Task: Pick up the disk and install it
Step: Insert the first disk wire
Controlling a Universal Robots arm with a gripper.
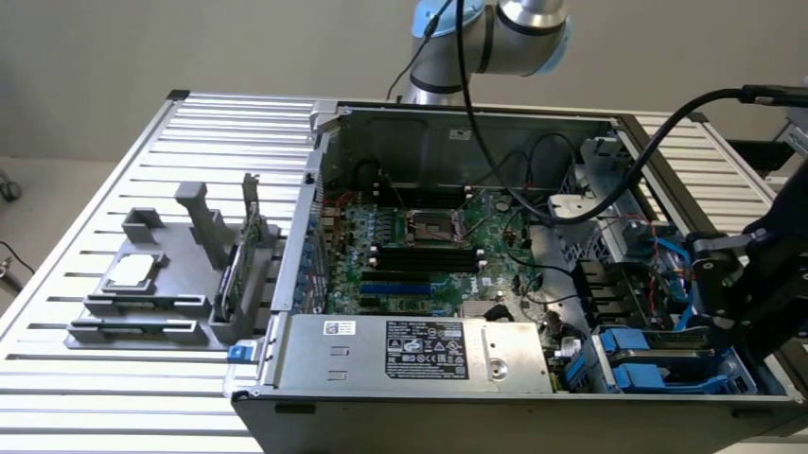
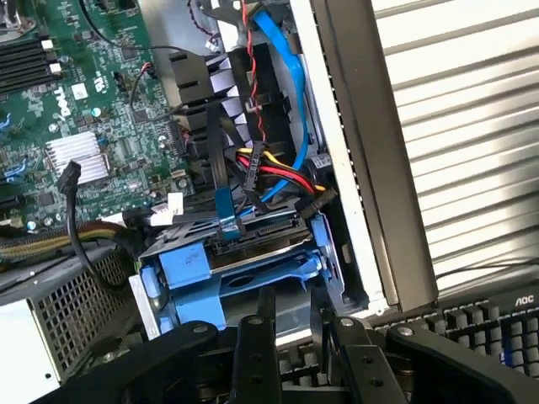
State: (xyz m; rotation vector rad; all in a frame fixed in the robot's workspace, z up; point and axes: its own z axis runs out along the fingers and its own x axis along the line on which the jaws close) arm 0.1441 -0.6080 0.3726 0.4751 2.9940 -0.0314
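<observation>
Soft even light, slatted table (image 2: 472, 126) glaring pale (computer case (image 1: 430, 142) interior darker)

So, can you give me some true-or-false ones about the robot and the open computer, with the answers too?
1. The computer case is open, so its green board shows. True.
2. The pincer is above the grey holder on the table. False: it is inside the case's corner on the exterior view's right, close to the disk.
3. A small silver chip lies on the grey holder. True.
4. The disk has a red frame. False: its frame is bright blue.
</observation>
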